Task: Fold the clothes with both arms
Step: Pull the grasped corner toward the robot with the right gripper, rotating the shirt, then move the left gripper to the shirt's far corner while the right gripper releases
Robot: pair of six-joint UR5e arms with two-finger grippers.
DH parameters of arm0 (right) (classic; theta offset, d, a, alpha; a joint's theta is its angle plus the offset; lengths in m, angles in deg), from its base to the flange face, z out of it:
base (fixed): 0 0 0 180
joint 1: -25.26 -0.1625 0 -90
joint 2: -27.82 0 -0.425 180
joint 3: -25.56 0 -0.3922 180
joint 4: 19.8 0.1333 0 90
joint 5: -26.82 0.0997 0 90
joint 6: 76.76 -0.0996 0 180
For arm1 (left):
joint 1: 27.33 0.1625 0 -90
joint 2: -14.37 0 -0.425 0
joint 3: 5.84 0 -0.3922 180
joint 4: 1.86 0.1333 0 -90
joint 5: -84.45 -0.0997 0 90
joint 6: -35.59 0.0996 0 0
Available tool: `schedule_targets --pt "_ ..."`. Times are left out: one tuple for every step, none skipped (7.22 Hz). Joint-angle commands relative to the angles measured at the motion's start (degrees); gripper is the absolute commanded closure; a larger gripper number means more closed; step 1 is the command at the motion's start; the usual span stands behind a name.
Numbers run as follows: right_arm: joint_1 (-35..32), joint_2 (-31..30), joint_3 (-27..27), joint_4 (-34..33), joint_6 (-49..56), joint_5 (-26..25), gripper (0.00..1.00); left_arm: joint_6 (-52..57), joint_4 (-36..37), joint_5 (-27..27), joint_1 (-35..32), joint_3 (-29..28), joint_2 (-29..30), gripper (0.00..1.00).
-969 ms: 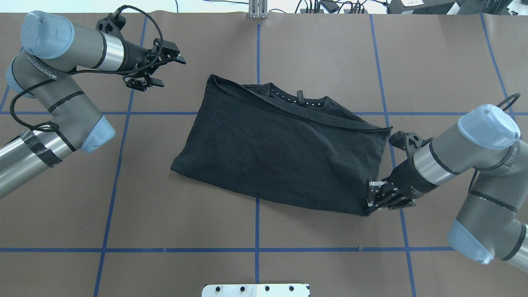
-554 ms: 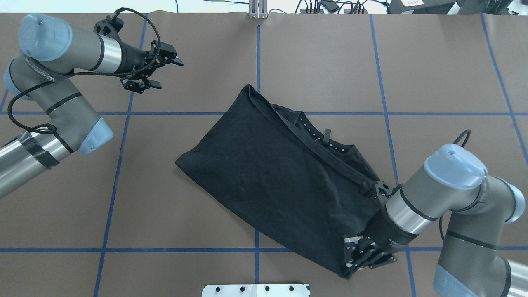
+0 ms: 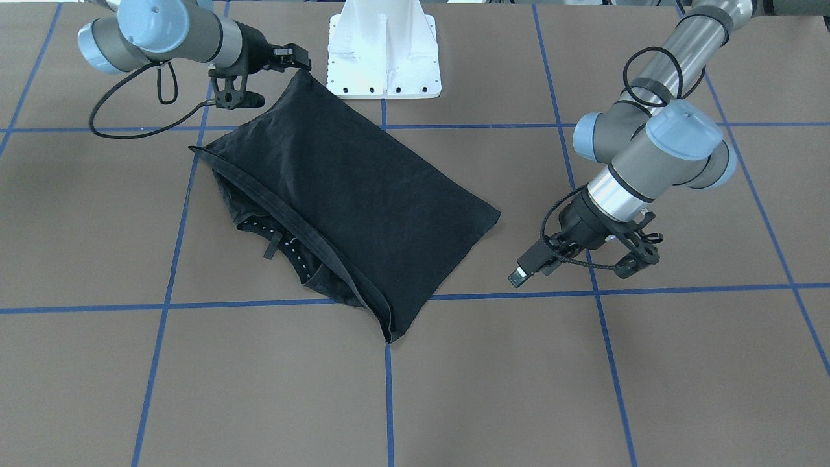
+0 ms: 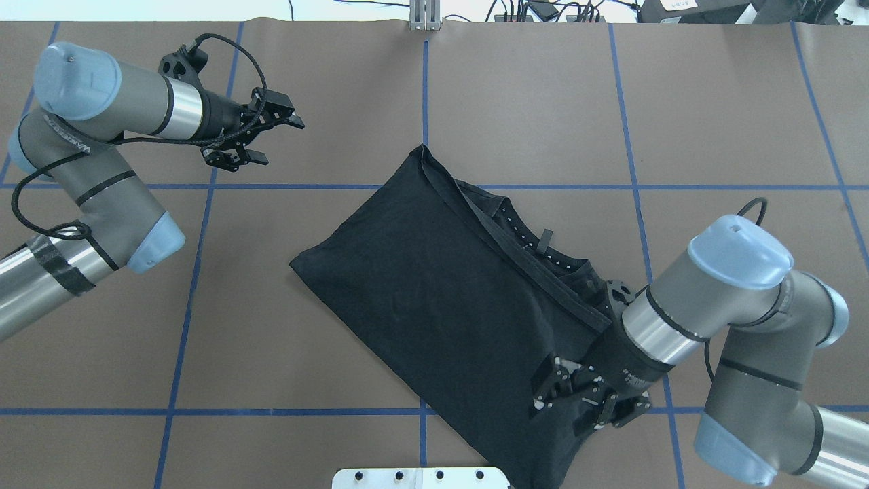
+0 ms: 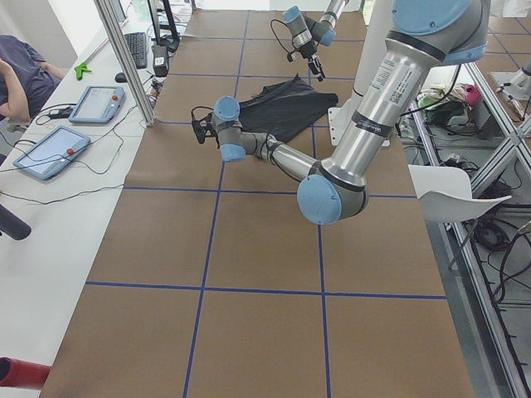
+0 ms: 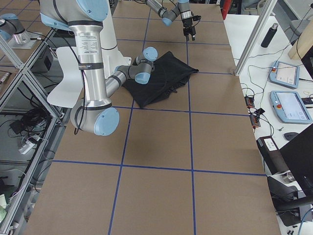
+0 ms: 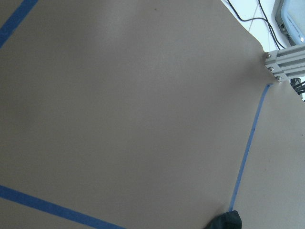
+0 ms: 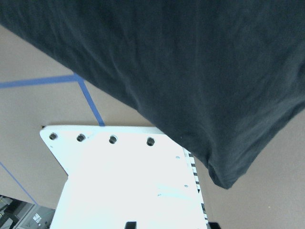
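Compared with a second ago, the right end effector (image 4: pixel 563 394) has pulled the black T-shirt (image 4: pixel 441 285) toward the robot's edge of the tabletop (image 4: pixel 271 339), turning it slantwise. It has let go of the cloth's side near the corner that reaches the white base plate (image 4: pixel 421 477), while the left end effector (image 4: pixel 282 142) is hanging spread and empty nearer the far edge. This looks like repositioning the half-folded, limp, matte shirt, its collar showing under the hem; next I expect both arms taking one end for another fold.
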Motion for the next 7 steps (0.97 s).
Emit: schedule_targets --pt "-8.9 0.3 0.5 0.1 0.6 -0.8 0.0 -0.4 0.0 -0.6 6.0 8.4 -7.7 0.0" --pt "-11.0 0.4 0.4 0.3 0.6 -2.8 0.0 -0.9 0.0 -2.5 9.1 12.1 -11.9 0.0" --pt "-11.9 1.1 0.5 0.3 0.6 -4.4 0.0 -4.1 0.0 -8.5 14.3 14.1 -14.7 0.01" --pt "-12.5 1.5 0.5 0.3 0.6 -4.4 0.0 -6.6 0.1 -10.5 17.1 13.6 -14.4 0.01" --pt "-12.8 1.5 0.5 0.3 0.6 -4.4 0.0 -7.1 0.5 -10.5 17.6 13.1 -13.8 0.01" --pt "-12.9 1.9 0.5 0.3 0.6 -4.4 0.0 -7.1 1.8 -10.5 17.6 12.9 -13.0 0.01" --pt "-12.9 1.9 0.5 0.2 0.6 -4.4 0.0 -7.1 3.2 -10.6 17.6 11.0 -10.6 0.02"
